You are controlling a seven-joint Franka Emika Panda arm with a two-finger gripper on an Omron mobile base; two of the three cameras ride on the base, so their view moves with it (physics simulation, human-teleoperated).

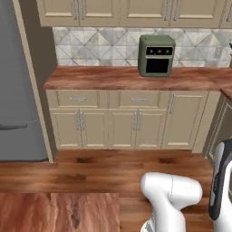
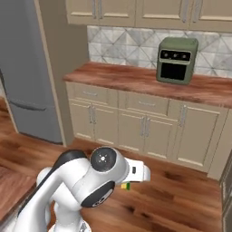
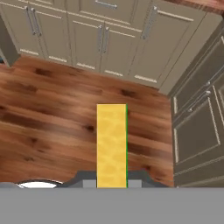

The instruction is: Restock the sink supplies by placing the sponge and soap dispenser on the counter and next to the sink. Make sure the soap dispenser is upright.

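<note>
My gripper (image 3: 112,183) is shut on the sponge (image 3: 111,140), a yellow slab with a green edge that sticks out forward between the fingers above the wood floor. Under the white hand in the right base view, a small yellow and green corner of the sponge (image 2: 126,185) peeks out. The reddish-brown counter (image 1: 113,79) (image 2: 131,79) runs along the far wall over beige cabinets, well away from the hand. The sink and the soap dispenser are out of view.
A green countertop oven (image 1: 156,55) (image 2: 176,60) stands on the counter. A grey fridge (image 1: 18,90) (image 2: 27,68) is at the left. Dark grey cabinet fronts (image 3: 197,122) lie to the right. Another wood surface (image 1: 59,213) sits near the base.
</note>
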